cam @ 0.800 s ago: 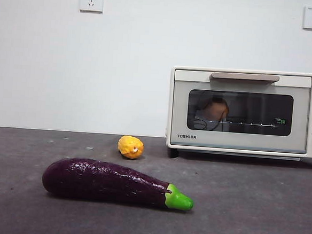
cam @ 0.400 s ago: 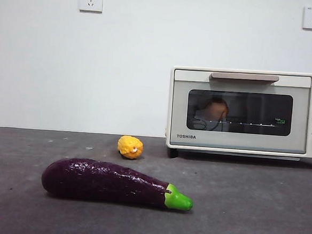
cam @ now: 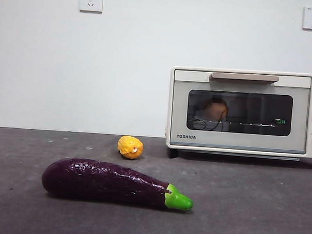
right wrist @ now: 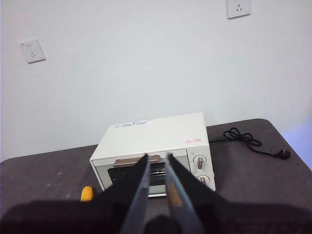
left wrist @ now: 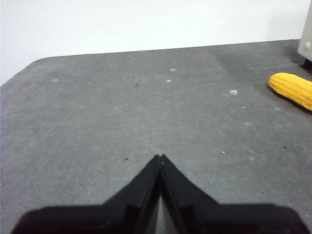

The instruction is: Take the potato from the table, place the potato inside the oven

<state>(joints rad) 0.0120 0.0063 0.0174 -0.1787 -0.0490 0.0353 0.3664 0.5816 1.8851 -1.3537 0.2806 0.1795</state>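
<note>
The potato (cam: 215, 109) shows orange-brown behind the dark glass of the cream TOSHIBA oven (cam: 240, 140), whose door is closed. The oven stands on the dark grey table (cam: 246, 209) at the right. In the right wrist view my right gripper (right wrist: 157, 158) hangs high above the table, facing the oven (right wrist: 156, 136), its jaws a narrow gap apart with nothing between them. My left gripper (left wrist: 160, 157) is shut and empty, low over bare table. Neither arm shows in the front view.
A long purple eggplant (cam: 108, 182) lies at the front left. A small bumpy yellow lump (cam: 130, 147) (left wrist: 292, 89) (right wrist: 87, 193) sits just left of the oven. The oven's black power cord (right wrist: 243, 136) trails on the table beside it.
</note>
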